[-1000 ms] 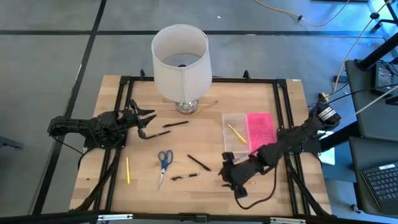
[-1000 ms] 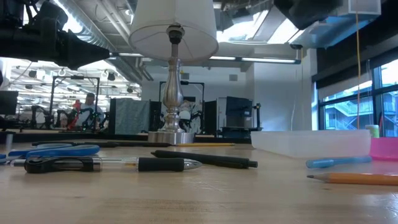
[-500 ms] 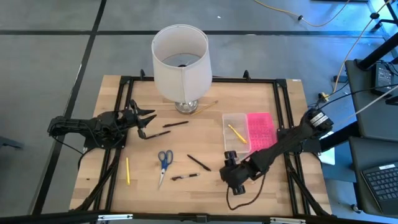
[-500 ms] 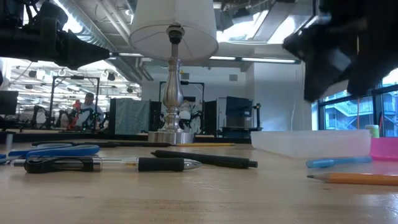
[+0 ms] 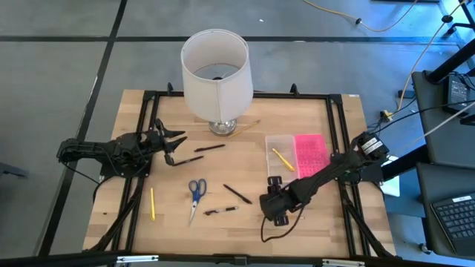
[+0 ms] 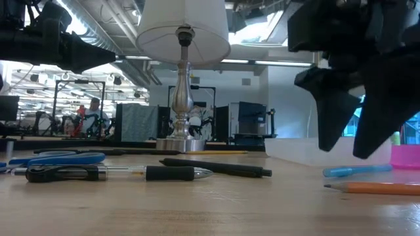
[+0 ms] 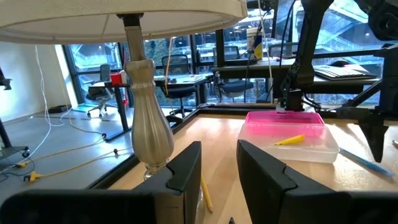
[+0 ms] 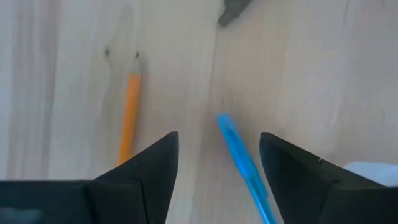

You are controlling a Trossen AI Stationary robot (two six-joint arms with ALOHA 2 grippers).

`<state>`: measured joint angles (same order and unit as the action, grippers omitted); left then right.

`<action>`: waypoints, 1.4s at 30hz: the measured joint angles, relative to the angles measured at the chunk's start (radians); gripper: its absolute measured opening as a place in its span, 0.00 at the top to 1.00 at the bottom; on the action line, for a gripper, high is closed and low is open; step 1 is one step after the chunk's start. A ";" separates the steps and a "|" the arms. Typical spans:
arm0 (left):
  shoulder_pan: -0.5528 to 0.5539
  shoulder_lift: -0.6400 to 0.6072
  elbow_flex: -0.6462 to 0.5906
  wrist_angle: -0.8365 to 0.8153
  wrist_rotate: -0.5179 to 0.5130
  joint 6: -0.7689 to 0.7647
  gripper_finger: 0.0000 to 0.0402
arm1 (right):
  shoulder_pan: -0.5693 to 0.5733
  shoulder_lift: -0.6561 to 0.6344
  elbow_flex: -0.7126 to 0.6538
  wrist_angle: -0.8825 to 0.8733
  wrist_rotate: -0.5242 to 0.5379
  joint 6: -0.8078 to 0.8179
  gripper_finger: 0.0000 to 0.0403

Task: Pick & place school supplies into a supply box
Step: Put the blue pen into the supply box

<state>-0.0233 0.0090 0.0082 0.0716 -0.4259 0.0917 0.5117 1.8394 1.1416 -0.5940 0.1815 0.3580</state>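
Note:
My right gripper (image 5: 272, 209) is open and points down above a blue pen (image 8: 242, 158), which lies between its fingers, and an orange pencil (image 8: 129, 115) beside them. The low view shows its fingers (image 6: 335, 111) still above the pen (image 6: 357, 170) and the pencil (image 6: 377, 188). The supply box (image 5: 280, 159) is a clear tray holding a yellow pencil (image 5: 282, 158), with its pink lid (image 5: 312, 154) beside it. Blue-handled scissors (image 5: 196, 194), four black pens (image 5: 237, 194) (image 5: 221, 211) (image 5: 210, 148) and a yellow pencil (image 5: 152, 202) lie flat on the table. My left gripper (image 5: 174, 144) is open and empty at the left.
A white lamp (image 5: 215, 70) stands at the table's far middle, its metal base (image 7: 149, 124) close in front of my left gripper. Another pencil (image 5: 249, 126) lies beside the base. A black frame (image 5: 338, 141) runs along the table's sides.
My right gripper has come down toward the blue pen and the orange pencil, moving a little toward the table's far edge; it now shows large in the low view. The supplies have not moved.

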 joint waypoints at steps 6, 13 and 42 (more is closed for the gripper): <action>0.000 0.000 0.000 -0.004 0.000 0.000 0.76 | -0.014 0.041 0.000 -0.047 0.001 0.005 0.44; 0.000 0.000 0.000 -0.004 0.000 0.000 0.76 | -0.014 0.051 0.001 -0.048 0.001 0.079 0.44; 0.000 0.000 0.000 -0.002 0.000 0.000 0.76 | -0.014 0.049 0.000 -0.065 -0.043 0.156 0.54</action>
<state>-0.0232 0.0093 0.0085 0.0692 -0.4259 0.0917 0.4973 1.8885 1.1416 -0.6586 0.1382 0.5142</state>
